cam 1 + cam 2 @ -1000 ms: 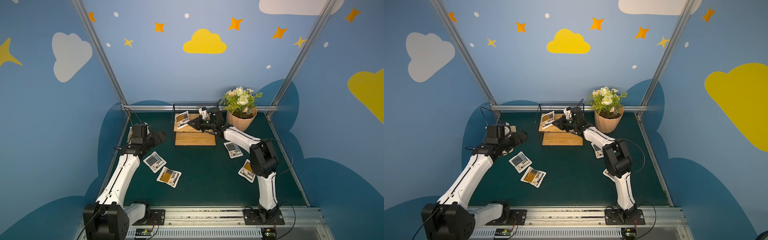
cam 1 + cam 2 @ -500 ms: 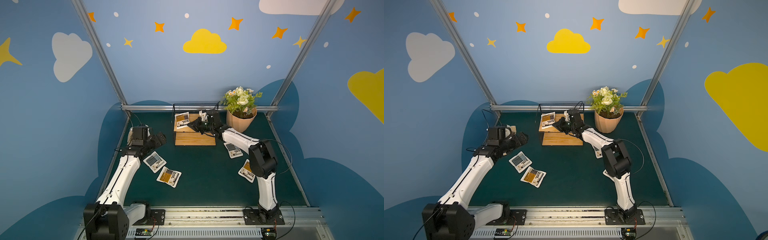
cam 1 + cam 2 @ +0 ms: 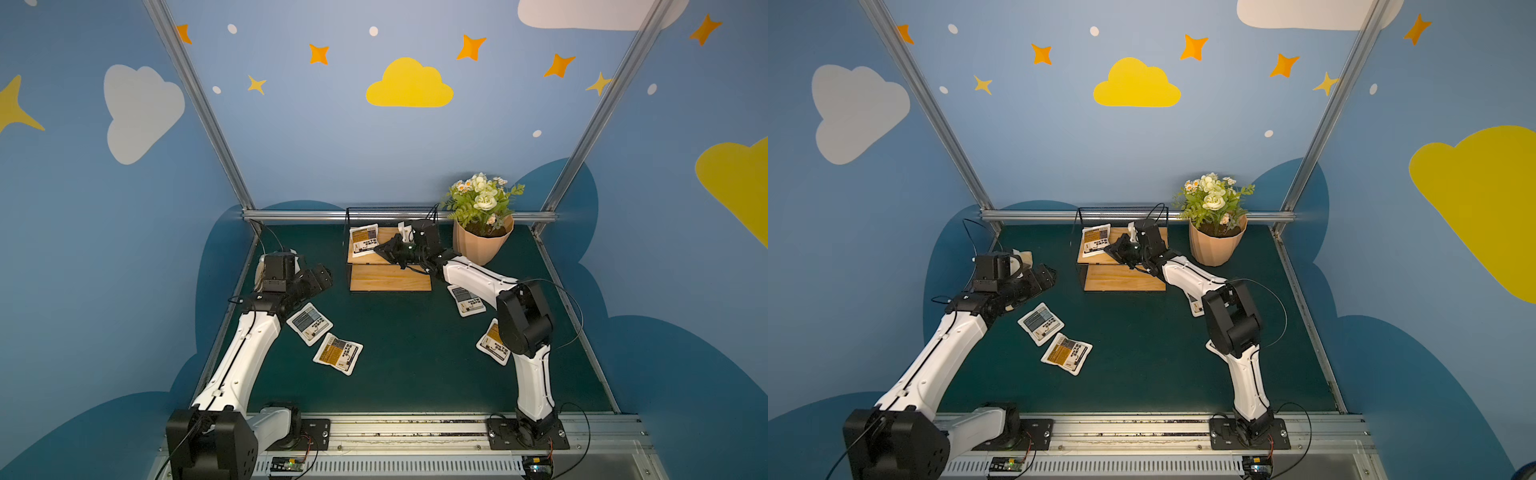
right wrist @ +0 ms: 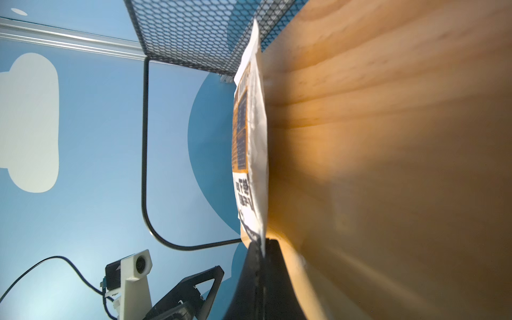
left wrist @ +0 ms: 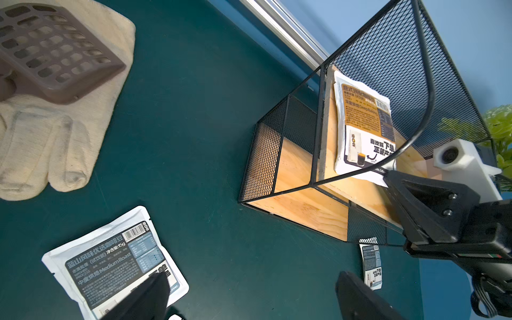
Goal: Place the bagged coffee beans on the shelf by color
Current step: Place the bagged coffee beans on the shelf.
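The shelf (image 3: 390, 278) (image 3: 1125, 278) stands at the back of the green mat. A yellow-brown coffee bag (image 3: 364, 240) (image 3: 1096, 240) (image 5: 363, 122) (image 4: 249, 138) lies on its upper board at the left end. My right gripper (image 3: 380, 250) (image 3: 1111, 250) (image 4: 261, 249) is shut on that bag's near edge. My left gripper (image 3: 324, 276) (image 3: 1050, 274) (image 5: 253, 277) hangs open over bare mat, beside a grey-blue bag (image 3: 309, 323) (image 5: 116, 263). Another yellow-brown bag (image 3: 338, 353) lies next to it. By the right arm lie a grey-blue bag (image 3: 467, 300) and a yellow-brown bag (image 3: 492, 343).
A terracotta flower pot (image 3: 482, 245) stands right of the shelf, close to the right arm. A cream glove (image 5: 55, 124) with a brown plastic grid (image 5: 55, 50) on it lies at the back left, behind the left gripper. The shelf's lower board is bare.
Little differs. The right gripper stays shut on the bag on the upper board. The left gripper has sunk slightly toward the mat.
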Tool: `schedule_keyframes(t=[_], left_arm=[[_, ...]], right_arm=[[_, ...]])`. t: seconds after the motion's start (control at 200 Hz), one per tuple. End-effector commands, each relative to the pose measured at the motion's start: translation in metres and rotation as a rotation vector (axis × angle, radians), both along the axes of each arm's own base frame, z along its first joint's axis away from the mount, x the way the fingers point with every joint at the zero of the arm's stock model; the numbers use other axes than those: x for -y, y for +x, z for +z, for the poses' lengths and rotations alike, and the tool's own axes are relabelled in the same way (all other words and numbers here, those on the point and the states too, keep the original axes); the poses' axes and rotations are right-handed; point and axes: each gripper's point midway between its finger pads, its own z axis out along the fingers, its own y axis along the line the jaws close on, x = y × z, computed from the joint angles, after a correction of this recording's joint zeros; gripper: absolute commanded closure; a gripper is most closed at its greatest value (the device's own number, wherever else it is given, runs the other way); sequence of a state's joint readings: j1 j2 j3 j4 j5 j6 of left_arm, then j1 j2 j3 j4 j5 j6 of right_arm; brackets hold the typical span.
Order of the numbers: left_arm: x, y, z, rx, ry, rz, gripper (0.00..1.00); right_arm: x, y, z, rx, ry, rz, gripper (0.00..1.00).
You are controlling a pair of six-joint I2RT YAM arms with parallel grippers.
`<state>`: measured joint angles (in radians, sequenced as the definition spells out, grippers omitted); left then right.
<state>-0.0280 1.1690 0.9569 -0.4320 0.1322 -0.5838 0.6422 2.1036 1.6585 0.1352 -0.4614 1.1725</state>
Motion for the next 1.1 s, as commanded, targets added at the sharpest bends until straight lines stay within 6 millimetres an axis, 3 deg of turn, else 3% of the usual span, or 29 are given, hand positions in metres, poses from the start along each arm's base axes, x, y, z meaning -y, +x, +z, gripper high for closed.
schedule_keyframes(t=[0.0,0.075,0.26,0.405,0.461,0.571,0.886,1.091], left_arm=[[0.000,-0.002,0.005,0.024,0.001,-0.009,0.00],[0.000,-0.003,0.006,0.026,0.003,-0.010,0.00],[0.000,-0.004,0.007,0.028,0.007,-0.009,0.00],[-0.001,-0.005,0.007,0.028,0.010,-0.009,0.00],[-0.001,-0.005,0.008,0.031,0.011,-0.007,0.00],[-0.002,-0.006,0.009,0.030,0.013,-0.007,0.00],[-0.005,-0.014,0.012,0.026,0.037,0.001,0.00],[-0.009,-0.028,0.007,0.007,0.054,0.013,0.00]], right_arm=[[-0.009,-0.006,-0.021,-0.054,-0.030,0.017,0.98],[-0.009,-0.008,-0.023,-0.059,-0.036,0.021,0.90],[-0.004,-0.010,-0.022,-0.052,-0.049,0.007,0.58],[0.000,-0.011,-0.017,-0.040,-0.055,0.003,0.42],[0.001,-0.012,-0.015,-0.037,-0.057,0.004,0.32],[0.004,-0.015,-0.014,-0.035,-0.064,0.001,0.02],[0.017,-0.029,-0.010,-0.022,-0.096,-0.003,0.02],[0.026,-0.047,0.006,0.036,-0.114,0.026,0.02]])
